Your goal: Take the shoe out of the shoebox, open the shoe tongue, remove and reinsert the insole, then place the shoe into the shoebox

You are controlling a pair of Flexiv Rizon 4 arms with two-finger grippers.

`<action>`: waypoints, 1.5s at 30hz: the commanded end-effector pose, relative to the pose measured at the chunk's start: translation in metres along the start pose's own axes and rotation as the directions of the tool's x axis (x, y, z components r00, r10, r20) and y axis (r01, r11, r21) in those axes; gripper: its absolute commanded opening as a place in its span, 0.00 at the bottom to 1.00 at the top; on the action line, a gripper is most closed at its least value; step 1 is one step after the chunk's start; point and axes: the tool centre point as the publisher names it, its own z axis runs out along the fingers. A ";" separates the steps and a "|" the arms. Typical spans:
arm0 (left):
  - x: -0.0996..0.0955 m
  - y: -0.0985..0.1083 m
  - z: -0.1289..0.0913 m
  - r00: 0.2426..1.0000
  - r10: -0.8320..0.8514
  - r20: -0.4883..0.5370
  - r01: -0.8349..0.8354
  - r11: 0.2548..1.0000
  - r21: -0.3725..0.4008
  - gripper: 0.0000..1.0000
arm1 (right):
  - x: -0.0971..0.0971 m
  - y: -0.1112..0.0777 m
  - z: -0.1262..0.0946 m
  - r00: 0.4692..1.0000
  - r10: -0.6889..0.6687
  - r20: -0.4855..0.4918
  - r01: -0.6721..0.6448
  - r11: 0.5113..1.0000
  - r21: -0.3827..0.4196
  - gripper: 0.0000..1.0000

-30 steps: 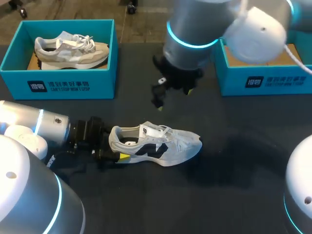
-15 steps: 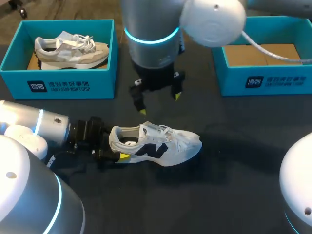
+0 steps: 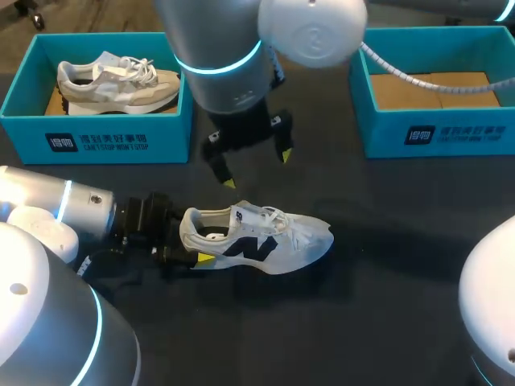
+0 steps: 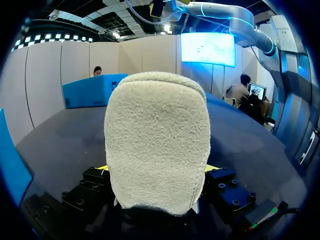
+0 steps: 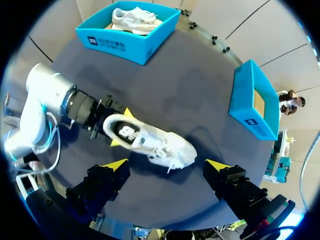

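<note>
A white shoe [image 3: 269, 239] with a dark side logo lies on its sole on the dark table, toe pointing right. My left gripper [image 3: 193, 243] is shut on its heel from both sides. In the left wrist view the fuzzy heel [image 4: 157, 145] fills the space between the yellow tips. My right gripper [image 3: 256, 169] hangs open a little above and behind the shoe's collar, holding nothing. From the right wrist the shoe [image 5: 155, 142] lies ahead of that gripper [image 5: 166, 164], with the left gripper [image 5: 121, 128] at its heel.
A blue shoebox [image 3: 105, 137] at the back left holds a second pale shoe [image 3: 117, 80]. Another blue shoebox [image 3: 438, 133] at the back right shows only its cardboard floor. Dark table lies bare in front of the shoe.
My right arm has swung left across the table, bringing its open gripper from behind the shoe's toe end to behind its collar. The shoe and left gripper have stayed put.
</note>
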 end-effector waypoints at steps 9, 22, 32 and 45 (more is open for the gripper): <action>0.001 0.002 0.003 1.000 0.000 0.005 0.000 1.000 0.002 0.00 | 0.003 0.016 0.032 0.960 0.279 -0.029 -0.280 0.959 -0.042 1.00; 0.001 0.002 0.003 1.000 0.000 0.005 0.000 1.000 0.002 0.00 | 0.038 0.018 0.039 0.929 0.370 -0.010 -0.370 0.928 -0.041 1.00; 0.001 0.002 0.003 1.000 0.000 0.005 0.000 1.000 0.002 0.00 | 0.064 0.015 0.062 0.908 0.420 -0.012 -0.420 0.907 -0.030 1.00; 0.001 0.002 0.003 1.000 0.000 0.005 0.000 1.000 0.002 0.00 | 0.074 0.005 0.095 0.901 0.431 0.042 -0.431 0.902 0.002 1.00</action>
